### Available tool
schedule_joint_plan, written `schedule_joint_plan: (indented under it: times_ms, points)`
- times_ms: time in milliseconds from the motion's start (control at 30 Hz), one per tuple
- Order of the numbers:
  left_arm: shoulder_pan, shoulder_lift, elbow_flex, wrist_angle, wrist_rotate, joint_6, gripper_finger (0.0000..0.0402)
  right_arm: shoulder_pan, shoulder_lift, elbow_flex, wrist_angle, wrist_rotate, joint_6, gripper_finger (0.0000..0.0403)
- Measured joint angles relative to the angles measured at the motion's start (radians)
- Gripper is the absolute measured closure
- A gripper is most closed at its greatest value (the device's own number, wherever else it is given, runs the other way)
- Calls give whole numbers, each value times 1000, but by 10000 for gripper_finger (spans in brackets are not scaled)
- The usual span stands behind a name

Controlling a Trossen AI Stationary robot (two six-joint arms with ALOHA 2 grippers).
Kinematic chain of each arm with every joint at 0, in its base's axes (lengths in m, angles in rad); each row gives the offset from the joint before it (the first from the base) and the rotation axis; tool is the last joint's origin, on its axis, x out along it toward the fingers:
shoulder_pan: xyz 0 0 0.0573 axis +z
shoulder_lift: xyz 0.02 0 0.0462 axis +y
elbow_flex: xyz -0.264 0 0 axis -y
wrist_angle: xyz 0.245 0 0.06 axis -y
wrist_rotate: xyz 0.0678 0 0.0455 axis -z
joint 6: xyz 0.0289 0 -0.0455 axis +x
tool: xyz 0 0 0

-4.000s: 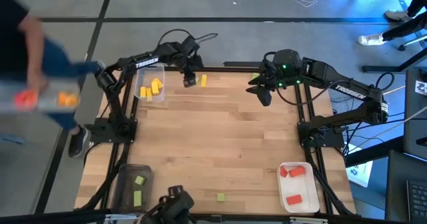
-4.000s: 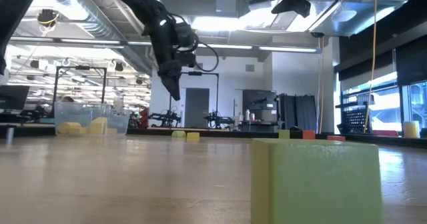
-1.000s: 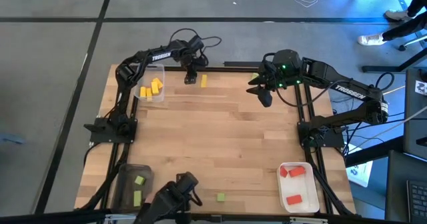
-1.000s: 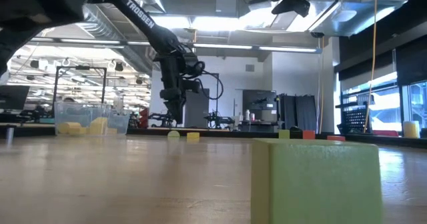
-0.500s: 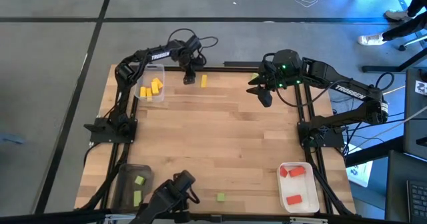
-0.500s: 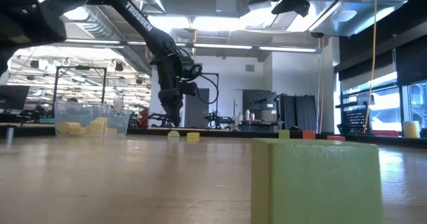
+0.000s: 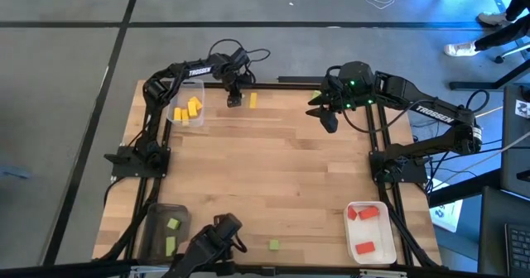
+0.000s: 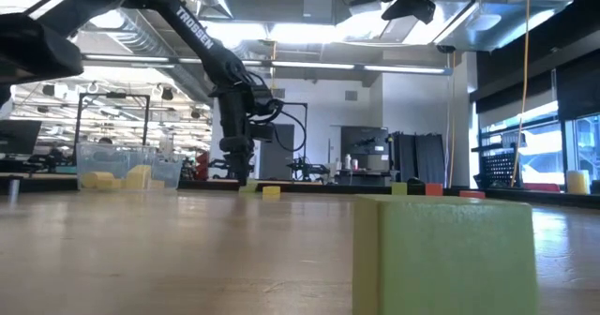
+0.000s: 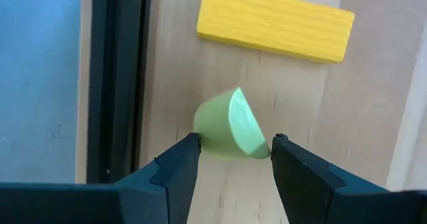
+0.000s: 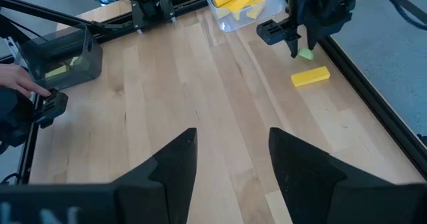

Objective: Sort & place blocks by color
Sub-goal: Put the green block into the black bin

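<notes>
Now my left claw (image 9: 230, 159) straddles, still unclenched, a small light-green rounded block (image 9: 229, 125) beside a yellow rectangular block (image 9: 275, 23); next I judge: clench, lift; my right claw (image 10: 230, 154), spread and empty, waits above the desk.

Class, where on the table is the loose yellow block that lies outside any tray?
In the high view, the yellow block lies at the table's far edge, just right of the left gripper, with the clear tray of yellow pieces further left.

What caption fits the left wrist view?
Left gripper open astride a light green piece, yellow block just beyond.
</notes>
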Motion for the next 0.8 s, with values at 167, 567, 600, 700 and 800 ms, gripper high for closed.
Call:
schedule_joint_plan:
  times_ms: [167, 567, 600, 700, 800]
  points:
    - [-1, 0, 0, 33, -1, -12, 225, 0, 0, 0, 0, 0, 0, 218]
    - [-13, 3, 0, 82, -37, -78, 225, 0, 0, 0, 0, 0, 0, 218]
    - [-16, 7, 0, 84, -33, -104, 225, 0, 0, 0, 0, 0, 0, 218]
    - [-29, 22, 0, 80, -68, -167, 225, 0, 0, 0, 0, 0, 0, 218]
    - [-33, 26, 0, 78, -47, -241, 225, 0, 0, 0, 1, 0, 1, 218]
